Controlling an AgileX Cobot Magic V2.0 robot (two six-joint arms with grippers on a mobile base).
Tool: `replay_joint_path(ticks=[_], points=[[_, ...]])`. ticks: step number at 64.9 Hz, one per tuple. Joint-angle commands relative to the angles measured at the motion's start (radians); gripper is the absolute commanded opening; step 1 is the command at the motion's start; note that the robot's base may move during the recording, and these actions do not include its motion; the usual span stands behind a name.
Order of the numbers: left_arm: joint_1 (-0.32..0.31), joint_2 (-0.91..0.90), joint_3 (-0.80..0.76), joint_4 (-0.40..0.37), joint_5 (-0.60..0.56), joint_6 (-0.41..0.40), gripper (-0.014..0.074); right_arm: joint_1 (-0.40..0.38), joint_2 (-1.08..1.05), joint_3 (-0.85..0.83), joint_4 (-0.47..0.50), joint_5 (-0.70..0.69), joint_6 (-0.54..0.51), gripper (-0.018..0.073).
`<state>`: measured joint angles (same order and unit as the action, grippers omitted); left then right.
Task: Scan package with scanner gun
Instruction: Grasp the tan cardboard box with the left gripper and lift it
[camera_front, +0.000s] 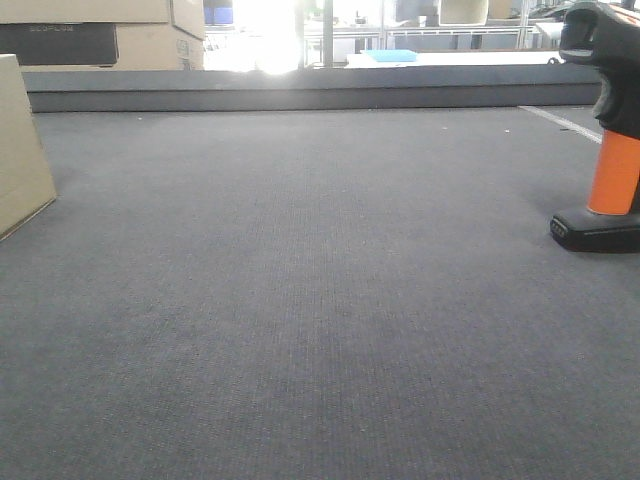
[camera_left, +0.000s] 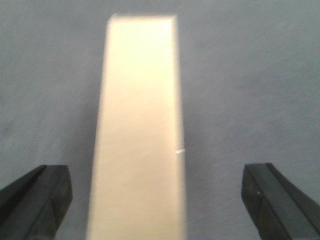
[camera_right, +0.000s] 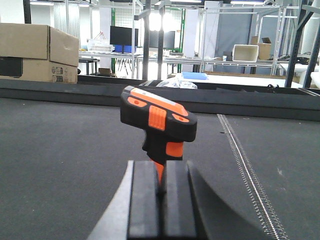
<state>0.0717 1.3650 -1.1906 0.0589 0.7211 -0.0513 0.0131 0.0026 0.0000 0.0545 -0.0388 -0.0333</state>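
The package (camera_front: 20, 150), a plain tan box, stands on the dark mat at the far left of the front view. In the left wrist view the package (camera_left: 140, 125) runs lengthwise under my left gripper (camera_left: 157, 200). That gripper is open, its black fingers (camera_left: 35, 200) wide apart on either side and not touching the box. The scanner gun (camera_front: 612, 140) stands upright on its black base at the right edge. In the right wrist view the scanner gun (camera_right: 159, 120) is just beyond my right gripper (camera_right: 161, 167), whose fingers are pressed together with nothing held. Neither gripper shows in the front view.
Large cardboard boxes with a dark panel (camera_front: 100, 35) sit at the back left behind a raised dark rail (camera_front: 300, 90). A pale ridged strip (camera_right: 250, 175) runs along the mat to the right of the scanner. Shelving and benches stand beyond the table.
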Motion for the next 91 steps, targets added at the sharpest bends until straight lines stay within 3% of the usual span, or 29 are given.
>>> replay_joint_path(ticks=[1, 13, 21, 55, 62, 76, 83, 91], points=[[0.032, 0.012, -0.004, -0.007, 0.013, -0.012, 0.0598, 0.001, -0.003, 0.0, -0.005, -0.022, 0.0, -0.0162], [0.023, 0.043, -0.004, -0.014, 0.045, 0.001, 0.0598, 0.001, -0.003, 0.0, -0.005, -0.022, 0.0, -0.0162], [0.002, 0.063, -0.004, -0.072, 0.054, 0.079, 0.0598, 0.001, -0.003, 0.0, -0.005, -0.022, 0.0, -0.0162], [0.016, 0.138, -0.004, -0.047, 0.102, 0.071, 0.058, 0.001, -0.003, 0.0, -0.005, -0.022, 0.0, -0.0162], [0.035, 0.138, -0.004, -0.045, 0.105, 0.071, 0.0484, 0.001, -0.003, 0.0, -0.005, -0.022, 0.0, -0.0162], [0.043, 0.138, -0.004, -0.059, 0.12, 0.071, 0.0127, 0.001, -0.003, 0.0, -0.005, -0.022, 0.0, -0.0162], [0.043, 0.138, -0.012, -0.087, 0.127, 0.071, 0.0036, 0.001, -0.003, 0.0, -0.005, -0.022, 0.0, -0.0162], [0.043, 0.138, -0.035, -0.142, 0.132, 0.071, 0.0005, 0.001, -0.003, 0.0, -0.005, -0.022, 0.0, -0.0162]])
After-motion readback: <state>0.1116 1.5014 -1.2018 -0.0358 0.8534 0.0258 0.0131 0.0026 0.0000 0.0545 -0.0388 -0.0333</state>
